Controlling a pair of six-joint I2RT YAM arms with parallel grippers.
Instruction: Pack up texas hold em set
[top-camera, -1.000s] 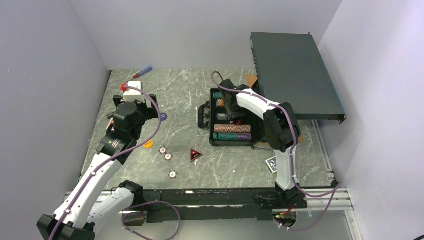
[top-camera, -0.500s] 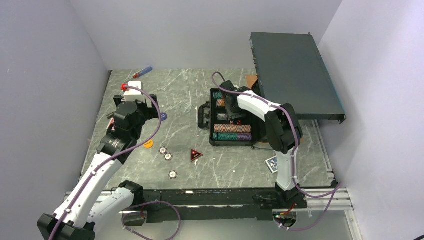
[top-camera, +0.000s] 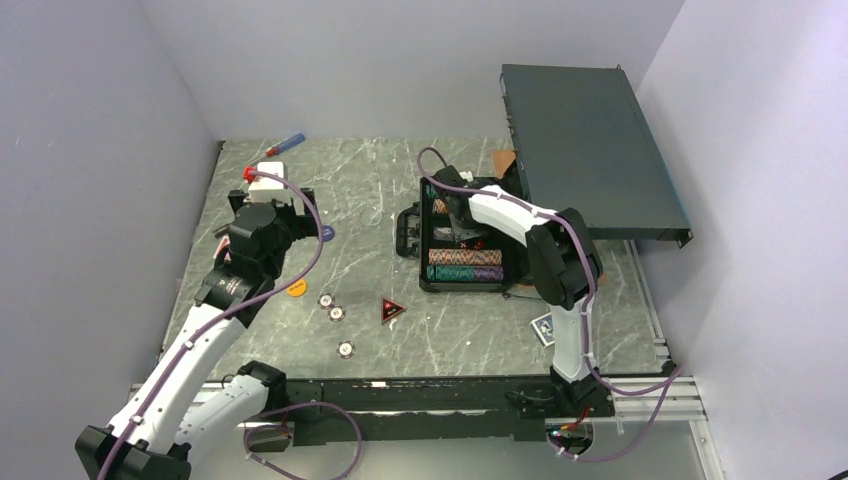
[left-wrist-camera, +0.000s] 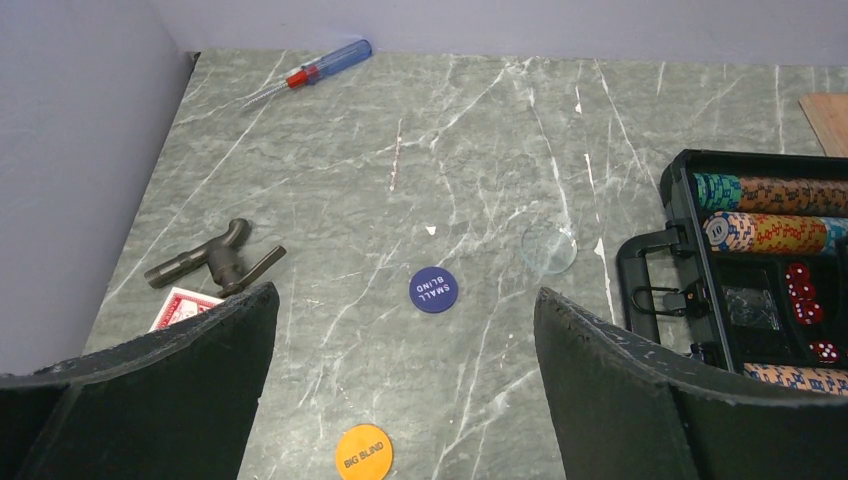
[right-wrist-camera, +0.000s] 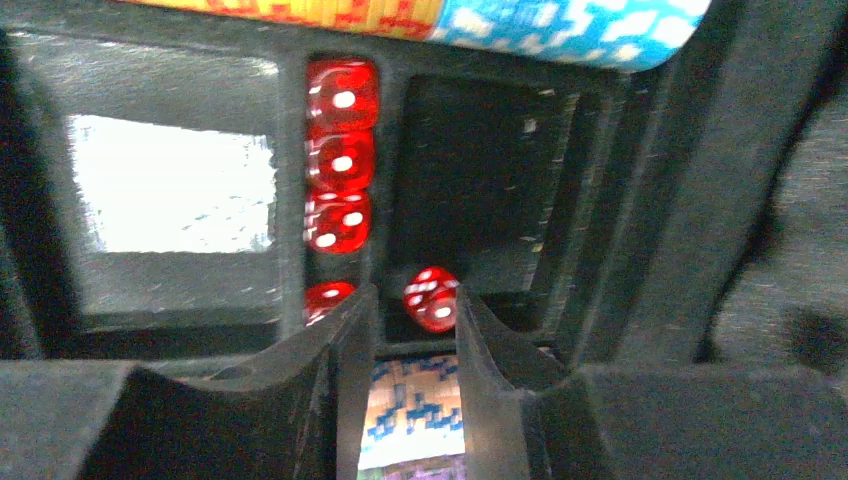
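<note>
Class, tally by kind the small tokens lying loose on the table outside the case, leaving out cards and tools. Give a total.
Pale round poker chips: 3
Round blind buttons, one blue, one orange: 2
Clear round disc: 1
Red-and-black triangular piece: 1
Total: 7

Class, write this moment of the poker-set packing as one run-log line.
left tool: open, above table | right tool: inside case, at red die, grip unclear | packing: unfinished
</note>
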